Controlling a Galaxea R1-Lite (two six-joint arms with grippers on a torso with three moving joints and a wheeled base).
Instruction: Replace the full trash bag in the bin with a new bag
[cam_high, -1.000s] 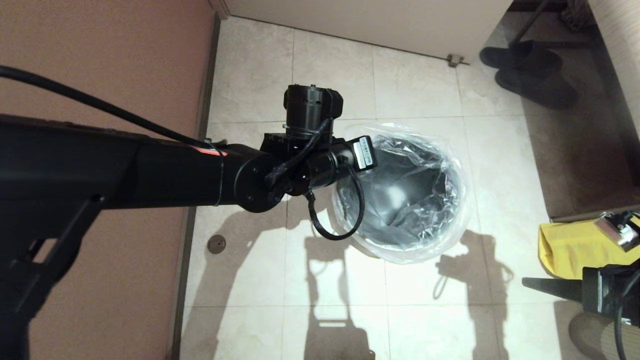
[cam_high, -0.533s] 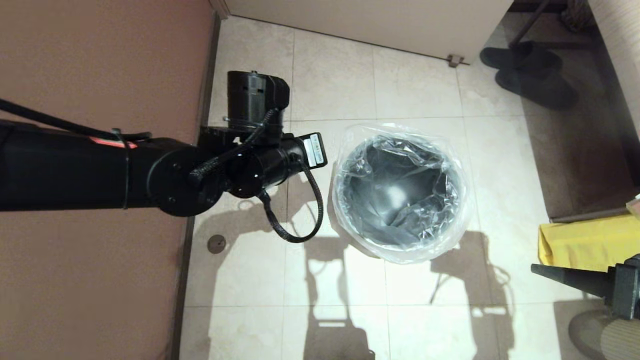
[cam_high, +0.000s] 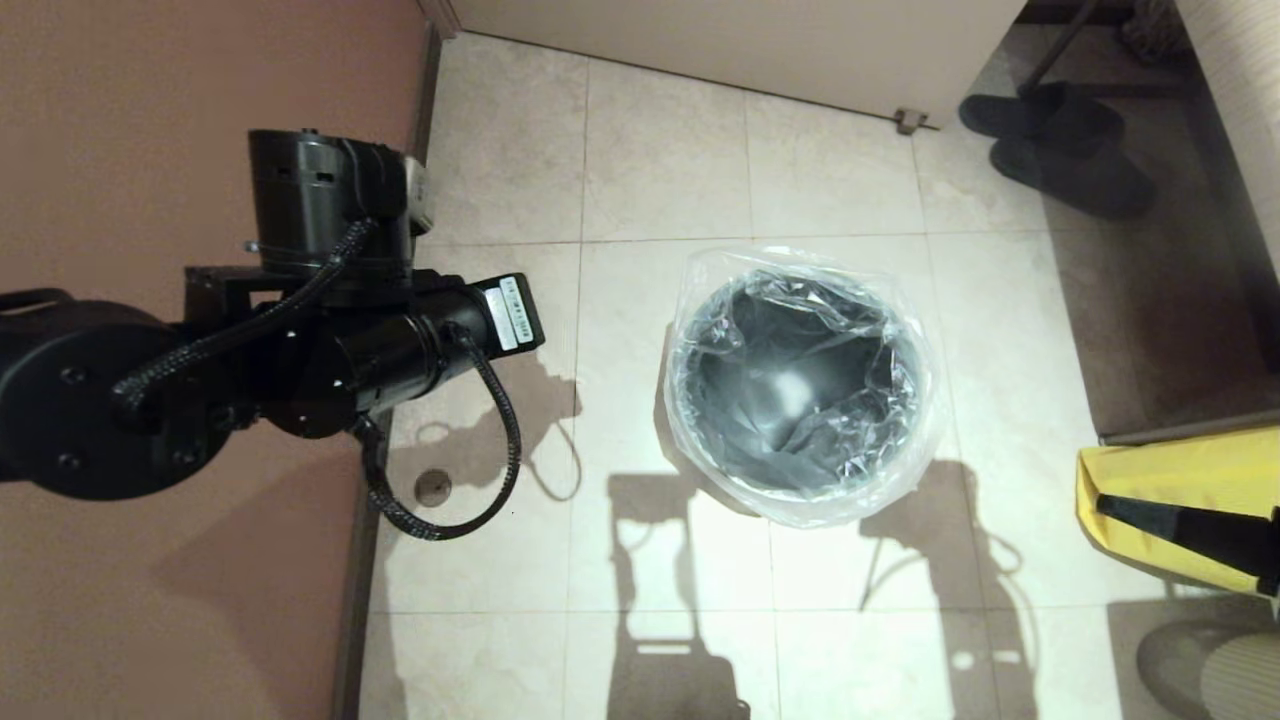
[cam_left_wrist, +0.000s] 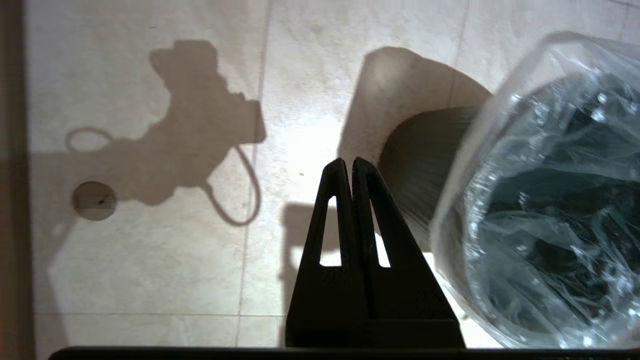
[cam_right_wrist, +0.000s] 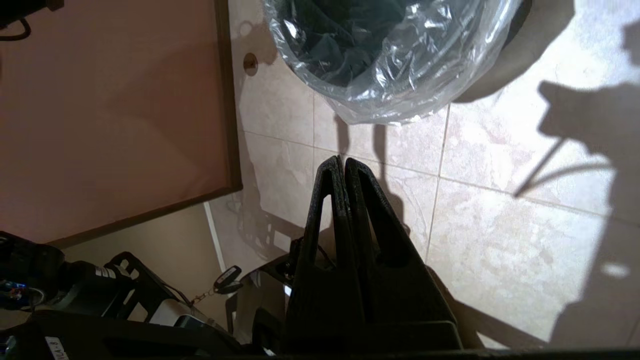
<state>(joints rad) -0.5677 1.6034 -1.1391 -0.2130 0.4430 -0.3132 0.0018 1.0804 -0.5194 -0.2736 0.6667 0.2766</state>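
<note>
Bin: the round dark grey bin (cam_high: 800, 385) stands upright on the beige tiled floor (cam_high: 660, 170), mid-scene, its shiny bottom catching a spot of light.
New bag: the clear crinkly bag (cam_high: 905, 400) lines the bin, its mouth folded out over the rim all the way round, loose plastic bunched on the near side and wrinkled down the inside walls.
Left gripper: the left gripper (cam_left_wrist: 348, 167) hangs over bare tile just beside the bin, fingers pressed together with nothing between them, not touching bag or bin.
Left arm: folded at the left of the head view, over the brown wall (cam_high: 180, 80), well apart from the bin.
Right gripper: the right gripper (cam_right_wrist: 341, 166) is pinched closed and empty, over the floor near the bin's draped plastic.
Yellow bag: an opaque yellow bag (cam_high: 1180, 475) sits on the floor at the right edge.
Slippers: a dark pair (cam_high: 1060, 145) lies at the far right.
</note>
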